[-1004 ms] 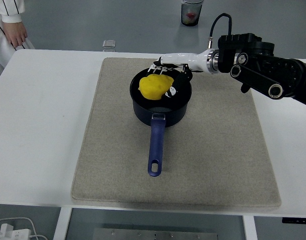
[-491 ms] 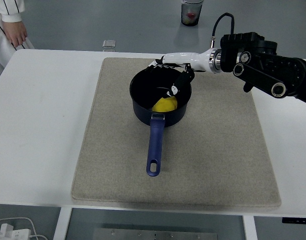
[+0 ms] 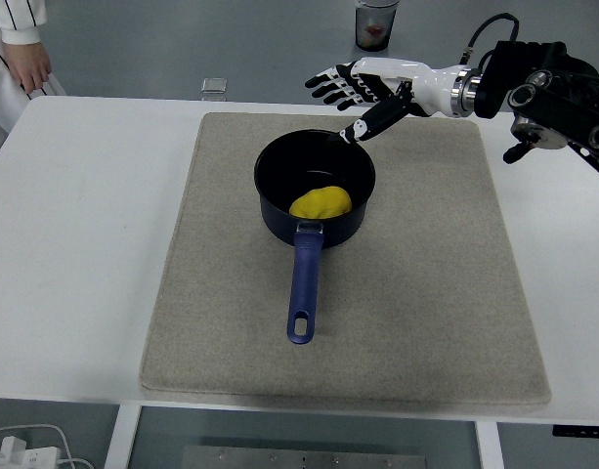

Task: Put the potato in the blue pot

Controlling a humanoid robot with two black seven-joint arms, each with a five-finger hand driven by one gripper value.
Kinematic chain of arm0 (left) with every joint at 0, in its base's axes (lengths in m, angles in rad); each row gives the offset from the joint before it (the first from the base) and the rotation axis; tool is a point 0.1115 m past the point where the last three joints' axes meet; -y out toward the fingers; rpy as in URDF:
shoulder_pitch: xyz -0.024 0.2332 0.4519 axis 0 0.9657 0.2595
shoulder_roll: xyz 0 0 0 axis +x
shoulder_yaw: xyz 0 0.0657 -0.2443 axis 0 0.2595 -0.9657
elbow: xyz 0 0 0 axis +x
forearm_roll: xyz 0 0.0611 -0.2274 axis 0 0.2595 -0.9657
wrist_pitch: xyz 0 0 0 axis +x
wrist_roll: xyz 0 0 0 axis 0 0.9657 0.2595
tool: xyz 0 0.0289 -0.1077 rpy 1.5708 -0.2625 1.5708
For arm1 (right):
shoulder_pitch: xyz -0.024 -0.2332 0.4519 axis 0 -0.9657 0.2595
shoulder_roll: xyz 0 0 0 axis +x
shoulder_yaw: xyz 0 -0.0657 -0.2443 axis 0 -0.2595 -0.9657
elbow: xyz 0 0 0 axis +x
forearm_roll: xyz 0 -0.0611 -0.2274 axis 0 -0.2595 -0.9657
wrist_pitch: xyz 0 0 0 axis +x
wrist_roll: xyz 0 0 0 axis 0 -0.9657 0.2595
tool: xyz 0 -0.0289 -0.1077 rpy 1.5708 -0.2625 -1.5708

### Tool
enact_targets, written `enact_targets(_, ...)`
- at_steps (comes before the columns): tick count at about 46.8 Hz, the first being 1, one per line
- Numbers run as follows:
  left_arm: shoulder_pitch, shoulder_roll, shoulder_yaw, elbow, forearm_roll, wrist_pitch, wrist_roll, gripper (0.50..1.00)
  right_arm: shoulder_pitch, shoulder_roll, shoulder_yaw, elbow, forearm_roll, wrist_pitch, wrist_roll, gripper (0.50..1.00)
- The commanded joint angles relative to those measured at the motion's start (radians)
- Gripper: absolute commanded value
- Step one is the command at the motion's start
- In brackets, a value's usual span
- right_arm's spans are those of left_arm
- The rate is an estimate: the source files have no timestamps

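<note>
1. Potato (image 3: 320,202) sits inside the pot (image 3: 315,191), on the floor toward the handle-side wall. Nothing touches it, so the placement looks done.
2. Pot stands upright near the far middle of the mat (image 3: 344,259), with the handle (image 3: 303,288) pointing at the near table edge (that keeps the handle clear of an arm coming in from the right).
3. Right hand (image 3: 363,88) hangs above and beyond the pot's far-right rim, fingers (image 3: 326,86) spread, thumb angled down toward the rim, holding nothing. Reads as a post-release pose: an open hand raised off the pot can't snag the rim or drag the pot.
4. Left hand is not in view.
5. Beyond the pot, off the mat, a small clear box (image 3: 213,88) sits at the table's far edge and a cup (image 3: 375,23) stands on the floor further out. Both well apart from the pot, not in play.
6. A person's hand (image 3: 30,66) shows far left of the pot, at the table corner, clear of the work area.
7. Judgement: task essentially complete; remaining need is only for the arm to clear away without clipping the rim.
</note>
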Motion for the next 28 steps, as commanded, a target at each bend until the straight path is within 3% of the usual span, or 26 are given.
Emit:
enact_targets(1,0.0,0.0,0.0,0.0,0.0,0.0,0.0,0.996,-0.023,-0.012,0.001,-0.003,0.068,-0.014,-0.001,0.887)
enact_targets(8,0.0,0.0,0.0,0.0,0.0,0.0,0.0,0.996,-0.054,-0.017,0.043,-0.014,0.244,-0.07,-0.003,0.887)
enact_targets(18,0.0,0.0,0.0,-0.001,0.0,0.0,0.0,0.996,-0.126,-0.015,0.11,-0.06,0.387,-0.089,-0.006,0.889)
enact_targets(28,0.0,0.0,0.0,0.0,0.0,0.0,0.0,0.996,-0.225,-0.006,0.286,-0.129,0.541,-0.126,-0.118,0.889)
